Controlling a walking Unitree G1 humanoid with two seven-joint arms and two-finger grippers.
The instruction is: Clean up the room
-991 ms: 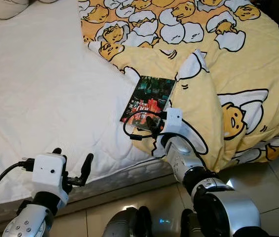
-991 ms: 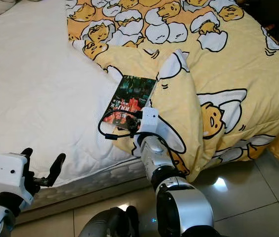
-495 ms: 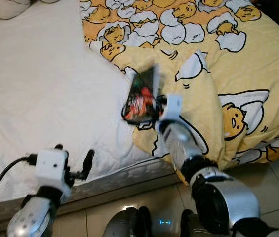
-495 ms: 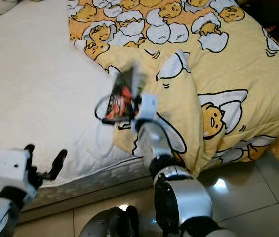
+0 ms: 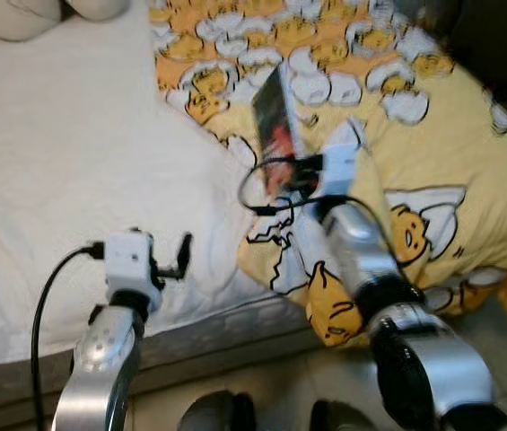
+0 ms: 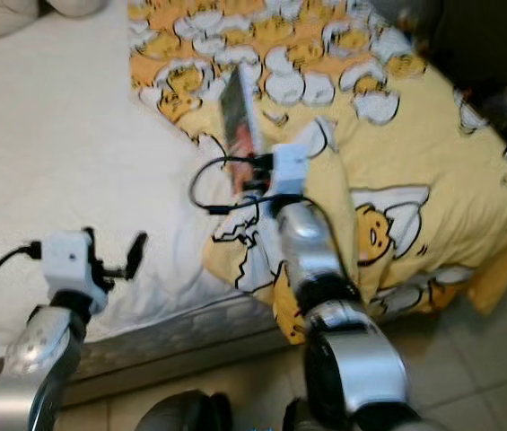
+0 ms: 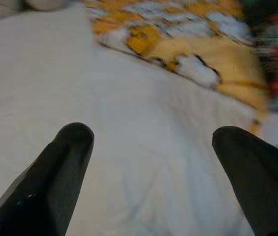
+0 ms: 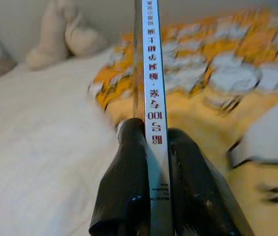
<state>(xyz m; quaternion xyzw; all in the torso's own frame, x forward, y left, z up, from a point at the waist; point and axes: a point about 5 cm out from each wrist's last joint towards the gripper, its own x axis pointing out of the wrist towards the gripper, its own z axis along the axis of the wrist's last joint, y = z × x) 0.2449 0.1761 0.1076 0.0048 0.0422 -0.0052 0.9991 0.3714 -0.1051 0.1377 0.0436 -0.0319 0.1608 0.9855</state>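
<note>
Pinching the book (image 8: 153, 98) by its spine, the right gripper (image 8: 153, 162) holds it upright above the bed (image 5: 65, 171) — ready to carry; the left gripper (image 7: 148, 162) hovers, fingers apart.

I see my right gripper (image 6: 251, 166) holding a book (image 6: 240, 121) on edge above the yellow quilt (image 6: 397, 180), its fingers pinched on the lower end. A black cable (image 6: 213, 189) loops beside the wrist. My left gripper (image 6: 114, 256) hangs over the white sheet (image 6: 65, 135) near the bed edge, fingers apart. The picture is a bit blurred.
</note>
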